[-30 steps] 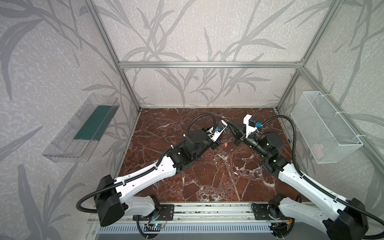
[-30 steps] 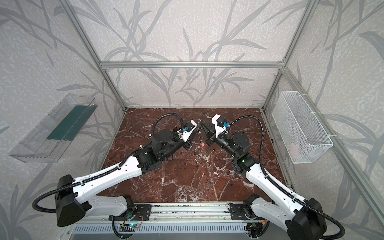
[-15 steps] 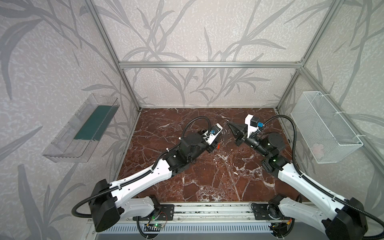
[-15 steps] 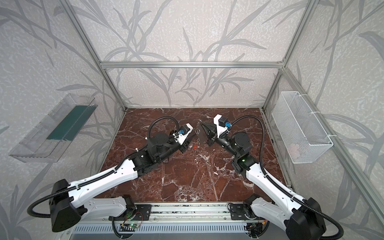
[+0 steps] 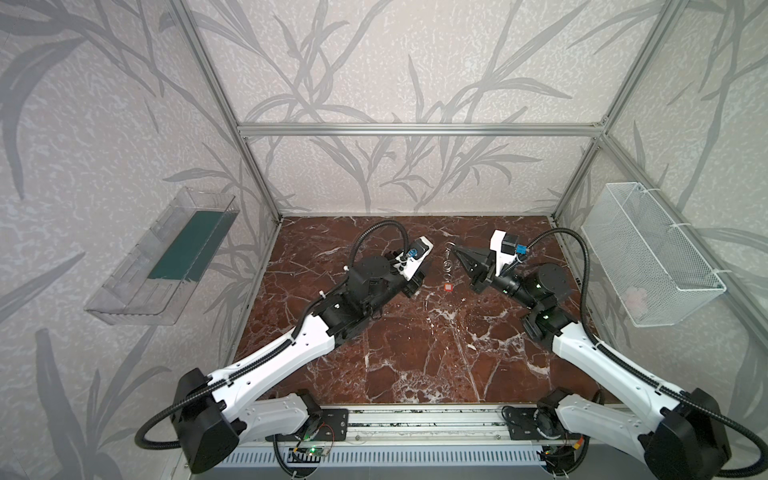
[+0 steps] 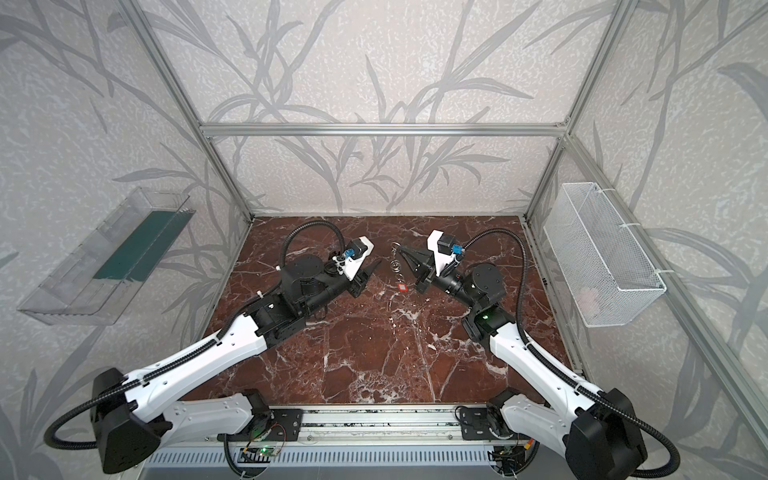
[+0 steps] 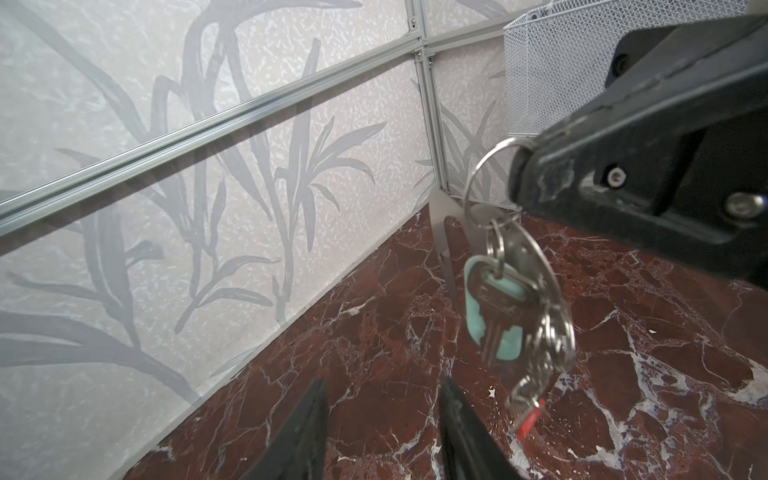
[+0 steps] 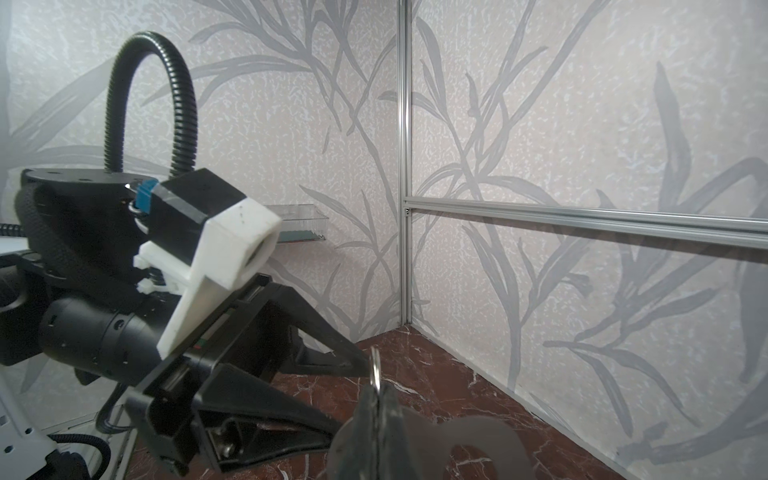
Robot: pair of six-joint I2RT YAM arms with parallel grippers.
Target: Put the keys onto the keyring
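Right claw (image 8: 376, 399) pinched one wire ring (image 8: 375, 365); two keys (image 7: 492, 299) and one grey plate (image 8: 490, 428) dangled beneath, over open counter (image 5: 415, 353). Left claw (image 7: 382, 384), partly wide and empty, stood beside.

In a top view the left arm (image 5: 270, 365), lower left, and the right arm (image 5: 615, 365), lower right, have white shells and black joints. 1 black ribbed cable (image 5: 376, 226) loops over each wrist, beside a white camera mount (image 5: 417, 257) with a blue plug (image 5: 412, 252). The left gripper (image 7: 382, 386) and right gripper (image 7: 519, 174) are black. 2 silver screws (image 7: 616, 176) show on the right side of the left wrist view.
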